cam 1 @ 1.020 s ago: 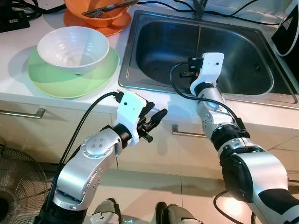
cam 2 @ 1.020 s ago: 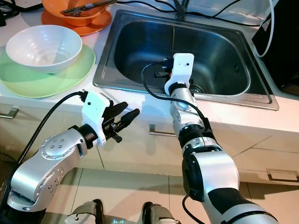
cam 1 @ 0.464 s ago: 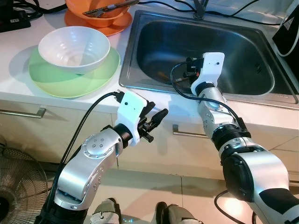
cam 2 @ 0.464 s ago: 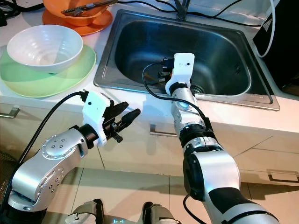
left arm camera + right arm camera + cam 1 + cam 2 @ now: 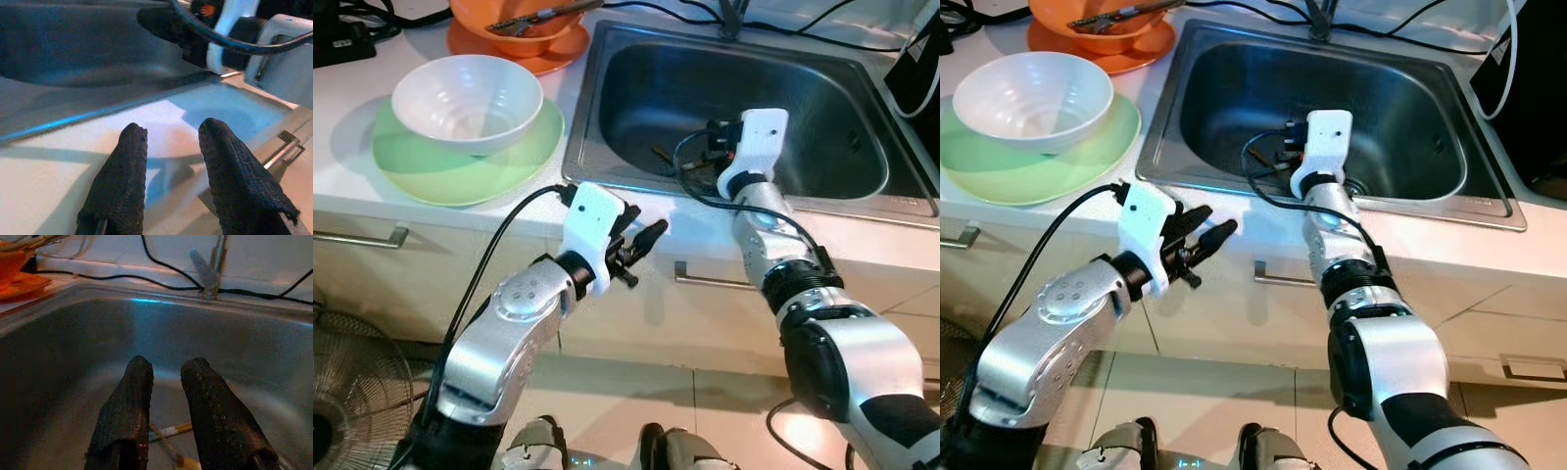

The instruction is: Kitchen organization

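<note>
Down in the steel sink, wooden-handled utensils just beyond slightly parted right gripper fingers: let go, now draw back out; left gripper fingers apart.

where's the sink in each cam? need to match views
Left eye view: sink upper centre to right.
Right eye view: sink upper centre.
Left wrist view: dark basin beyond the counter edge, ahead of the left gripper.
Right wrist view: basin around the right gripper.
Shared landmark: faucet at the sink's far rim, in both eye views and the right wrist view.
</note>
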Motion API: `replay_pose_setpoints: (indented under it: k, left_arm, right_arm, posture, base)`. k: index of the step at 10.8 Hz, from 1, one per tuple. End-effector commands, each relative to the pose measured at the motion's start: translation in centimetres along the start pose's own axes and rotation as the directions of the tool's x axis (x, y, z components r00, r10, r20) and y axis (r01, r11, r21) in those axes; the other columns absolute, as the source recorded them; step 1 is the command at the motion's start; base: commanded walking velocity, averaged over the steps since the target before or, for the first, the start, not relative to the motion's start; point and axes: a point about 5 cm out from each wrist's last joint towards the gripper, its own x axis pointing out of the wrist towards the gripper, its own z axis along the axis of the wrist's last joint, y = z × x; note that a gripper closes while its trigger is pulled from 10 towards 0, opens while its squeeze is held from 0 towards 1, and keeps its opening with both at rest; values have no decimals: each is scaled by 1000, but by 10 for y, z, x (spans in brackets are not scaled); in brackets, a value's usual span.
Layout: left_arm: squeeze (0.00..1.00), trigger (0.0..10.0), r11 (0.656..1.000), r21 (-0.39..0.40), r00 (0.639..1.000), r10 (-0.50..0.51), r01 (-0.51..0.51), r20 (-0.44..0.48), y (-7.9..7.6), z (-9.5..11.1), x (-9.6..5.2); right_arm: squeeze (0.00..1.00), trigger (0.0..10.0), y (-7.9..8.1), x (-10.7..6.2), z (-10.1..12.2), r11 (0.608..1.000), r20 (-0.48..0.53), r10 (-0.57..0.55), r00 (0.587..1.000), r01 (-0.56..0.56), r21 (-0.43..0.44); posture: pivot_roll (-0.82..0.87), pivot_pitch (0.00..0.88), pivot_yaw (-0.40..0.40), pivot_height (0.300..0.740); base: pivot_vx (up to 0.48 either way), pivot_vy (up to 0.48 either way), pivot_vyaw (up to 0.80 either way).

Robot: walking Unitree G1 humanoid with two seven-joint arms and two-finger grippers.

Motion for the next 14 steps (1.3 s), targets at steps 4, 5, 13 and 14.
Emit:
replay_pose_setpoints:
  k: [4, 5, 13, 14]
  left_arm:
    - [0, 10000, 995, 15, 993, 99, -100, 62, 18, 5, 20]
    - [0, 10000, 993, 16, 990, 119, -121, 76, 22, 6, 23]
    - [0, 10000, 951, 134, 950, 252, -278, 185, 40, 11, 28]
    - [0, 10000, 930, 197, 940, 268, -310, 212, 42, 17, 26]
  right_arm:
    - [0, 10000, -14, 6, 70, 1000, 324, -5, 946, -3, 23]
    - [0, 10000, -14, 1, 73, 1000, 351, -1, 936, -8, 25]
    - [0, 10000, 25, -85, 7, 985, 136, 79, 988, -99, 144]
    - [0, 10000, 27, -87, 2, 984, 110, 78, 991, -94, 150]
  posture:
    - [-8, 83, -122, 740]
    - [-24, 68, -123, 740]
    - [-46, 14, -113, 740]
    - [-38, 14, -111, 740]
  base:
    - [0, 0, 0]
    - [0, 0, 0]
    - [0, 0, 0]
    - [0, 0, 0]
